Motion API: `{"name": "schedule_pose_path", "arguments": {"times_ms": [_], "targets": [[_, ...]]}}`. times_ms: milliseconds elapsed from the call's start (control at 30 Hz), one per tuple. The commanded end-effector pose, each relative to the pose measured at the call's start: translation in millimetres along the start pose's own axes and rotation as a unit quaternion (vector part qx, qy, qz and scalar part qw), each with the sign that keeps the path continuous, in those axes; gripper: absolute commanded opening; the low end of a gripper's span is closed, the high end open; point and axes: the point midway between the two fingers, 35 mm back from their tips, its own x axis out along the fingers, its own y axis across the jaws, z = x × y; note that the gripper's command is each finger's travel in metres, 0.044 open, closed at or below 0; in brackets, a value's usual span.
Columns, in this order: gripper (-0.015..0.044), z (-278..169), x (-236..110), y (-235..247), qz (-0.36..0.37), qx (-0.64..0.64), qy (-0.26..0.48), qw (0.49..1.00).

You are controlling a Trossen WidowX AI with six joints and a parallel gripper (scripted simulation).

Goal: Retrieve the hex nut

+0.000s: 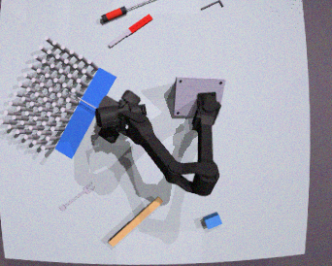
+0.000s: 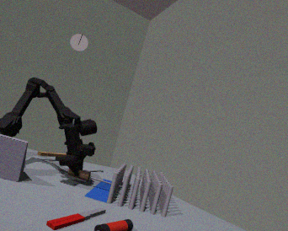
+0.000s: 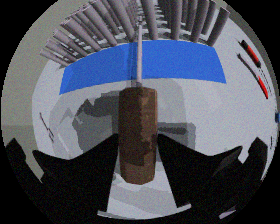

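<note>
My gripper [image 2: 77,172] [image 3: 138,137] is shut on the brown wooden handle [image 3: 138,112] of a tool, low in front of the blue taped strip [image 1: 73,138] [image 2: 97,193] [image 3: 190,60]. The tool's thin metal shaft [image 1: 88,104] [image 2: 101,180] [image 3: 139,62] crosses above the strip, and its far end reaches in between the front standing spacers [image 1: 49,87] [image 2: 135,194] [image 3: 175,20]. The tip is hard to make out among them. The spacers in view stand in dense rows. The hex nut cannot be made out in any view.
A red-and-black screwdriver [image 1: 114,15] [image 2: 115,226] and a red-handled flat tool [image 1: 141,23] [image 2: 65,221] lie beside the field. A black hex key [image 1: 212,5], a pale forked tool [image 1: 75,198], a wooden bar [image 1: 136,221] and a blue block [image 1: 213,221] lie farther around. A grey panel [image 1: 186,97] stands by the arm's base.
</note>
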Motion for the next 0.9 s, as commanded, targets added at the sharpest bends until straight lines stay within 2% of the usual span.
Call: {"name": "schedule_pose_path", "arguments": {"times_ms": [0,867], "targets": [[0.0000,4.9,-0.1,3.8,0.004,-0.008,-0.003,1.000],[0.0000,19.4,4.9,4.0,0.004,-0.008,-0.003,1.000]]}}
